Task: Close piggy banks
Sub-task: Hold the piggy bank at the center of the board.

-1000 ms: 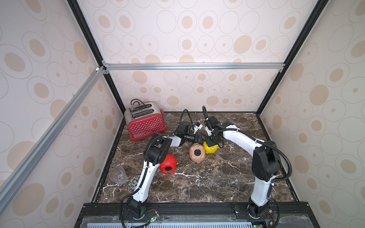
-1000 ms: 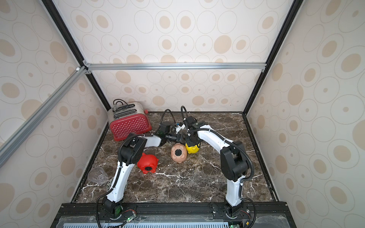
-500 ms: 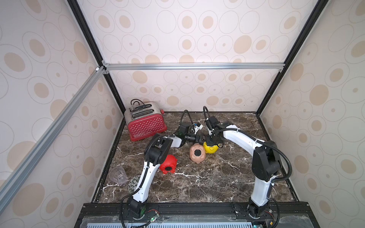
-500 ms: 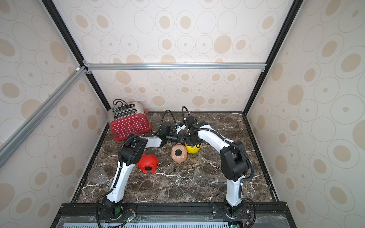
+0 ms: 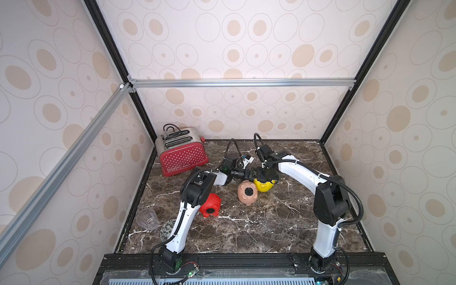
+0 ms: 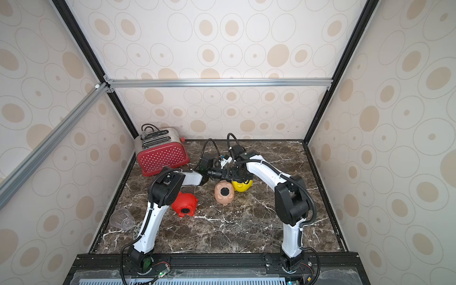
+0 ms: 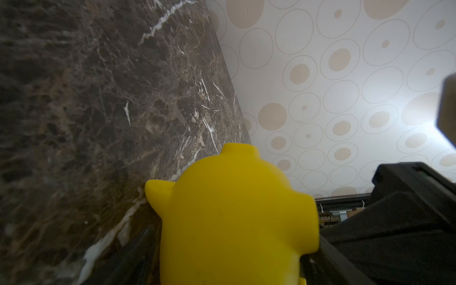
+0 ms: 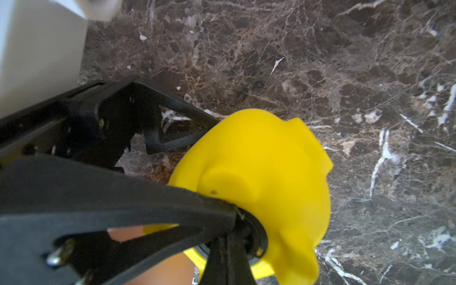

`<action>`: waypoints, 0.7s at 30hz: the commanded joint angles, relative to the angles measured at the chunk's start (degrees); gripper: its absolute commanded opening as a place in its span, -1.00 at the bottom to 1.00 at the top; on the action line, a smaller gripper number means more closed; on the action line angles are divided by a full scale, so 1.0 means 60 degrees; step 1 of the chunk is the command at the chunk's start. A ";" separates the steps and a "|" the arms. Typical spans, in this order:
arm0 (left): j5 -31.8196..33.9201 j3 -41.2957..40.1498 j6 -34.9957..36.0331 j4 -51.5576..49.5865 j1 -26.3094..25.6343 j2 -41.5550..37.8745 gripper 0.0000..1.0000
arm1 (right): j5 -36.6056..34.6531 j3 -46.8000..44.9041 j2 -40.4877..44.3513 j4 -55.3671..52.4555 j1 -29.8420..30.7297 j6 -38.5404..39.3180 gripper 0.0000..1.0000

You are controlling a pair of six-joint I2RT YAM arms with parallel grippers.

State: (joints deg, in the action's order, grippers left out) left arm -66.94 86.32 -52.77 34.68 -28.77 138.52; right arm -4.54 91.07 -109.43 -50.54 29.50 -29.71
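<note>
In both top views the yellow piggy bank (image 5: 265, 187) (image 6: 243, 185) lies on the marble table (image 5: 271, 222), behind the middle. My left gripper (image 5: 253, 174) (image 7: 232, 259) reaches in from the left with its jaws wide around the pig's body. One of its fingers (image 8: 177, 143) touches the pig's side. From above, my right gripper (image 5: 266, 175) (image 8: 229, 249) is shut, its tips pressed at the black plug (image 8: 256, 237) in the belly hole. The peach-pink piggy bank (image 5: 247, 195) and the red piggy bank (image 5: 210, 204) each show a black-filled belly hole.
A red polka-dot toaster (image 5: 182, 153) stands at the back left. A clear plastic cup (image 5: 147, 219) and a black-and-white patterned ball (image 5: 166, 230) lie near the front left edge. Patterned walls close in the table's left, back and right sides.
</note>
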 commanded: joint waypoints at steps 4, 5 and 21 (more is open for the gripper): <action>0.0351 -0.0233 -0.0211 -0.0162 -0.0008 0.0029 0.79 | -0.0068 0.0104 -0.0197 -0.0869 -0.0082 -0.0496 -1.00; 0.0348 -0.0251 -0.0238 -0.0121 -0.0001 0.0014 0.79 | -0.0078 0.0101 -0.0204 -0.0874 -0.0082 -0.0524 -1.00; 0.0390 -0.0748 -0.0651 0.0620 -0.0004 -0.0074 0.79 | -0.0096 0.0357 -0.0240 -0.1064 -0.0197 -0.1717 -1.00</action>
State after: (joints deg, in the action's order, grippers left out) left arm -65.91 83.61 -55.66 39.86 -28.84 138.15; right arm -4.51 91.88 -109.62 -52.90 28.82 -36.91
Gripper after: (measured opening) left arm 0.893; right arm 0.041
